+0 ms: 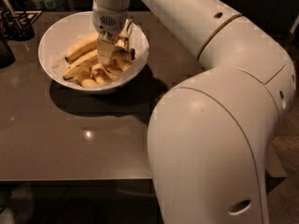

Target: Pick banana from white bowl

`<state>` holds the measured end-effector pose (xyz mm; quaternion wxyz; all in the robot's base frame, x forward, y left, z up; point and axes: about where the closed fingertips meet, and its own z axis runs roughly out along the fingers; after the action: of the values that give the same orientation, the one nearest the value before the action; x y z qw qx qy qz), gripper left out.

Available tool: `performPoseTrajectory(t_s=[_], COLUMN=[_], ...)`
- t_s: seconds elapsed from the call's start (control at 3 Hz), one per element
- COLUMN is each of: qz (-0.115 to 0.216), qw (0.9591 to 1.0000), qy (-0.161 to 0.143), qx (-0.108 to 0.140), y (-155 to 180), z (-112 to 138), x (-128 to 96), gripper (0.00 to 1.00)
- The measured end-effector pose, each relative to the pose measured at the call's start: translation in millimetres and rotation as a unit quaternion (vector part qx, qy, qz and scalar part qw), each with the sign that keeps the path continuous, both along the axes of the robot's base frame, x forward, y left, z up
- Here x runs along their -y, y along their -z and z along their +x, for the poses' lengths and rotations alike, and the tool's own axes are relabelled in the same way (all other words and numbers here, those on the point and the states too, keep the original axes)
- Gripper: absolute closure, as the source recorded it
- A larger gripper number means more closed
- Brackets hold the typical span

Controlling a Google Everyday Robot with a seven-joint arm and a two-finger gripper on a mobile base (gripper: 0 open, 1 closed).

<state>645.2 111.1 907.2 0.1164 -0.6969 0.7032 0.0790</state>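
Several bananas (83, 46), yellow with brown marks, are heaped in the white bowl (52, 40), which is set on the dark glossy table (70, 139) toward its far left part. The gripper (105, 54) is lowered into the bowl from above, with its tip placed among the bananas near the bowl's middle and touching the pile. Whether it is released or clamped on a banana cannot be told, since its tip is merged with the pale fruit around it. One banana with a dark stem end (125, 34) is seen standing up just beside the gripper, on the side toward the arm. The foreground is filled by the white arm (219, 134), bent at a large elbow. A dark holder (17, 28) with utensils is placed at the table's far left corner, apart from the bowl.
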Motion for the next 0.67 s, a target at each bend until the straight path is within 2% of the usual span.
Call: performPoseTrajectory(t_s=[0.33,0.67], qz=[0.029,0.047], qw=[0.999,0.9976], qy=[-0.014,-0.027], qx=[0.031,0.043], y=[-29.2,-55.7], z=[-15.9,-41.4], x=[4.2,7.3], gripper=[1.0,1.0])
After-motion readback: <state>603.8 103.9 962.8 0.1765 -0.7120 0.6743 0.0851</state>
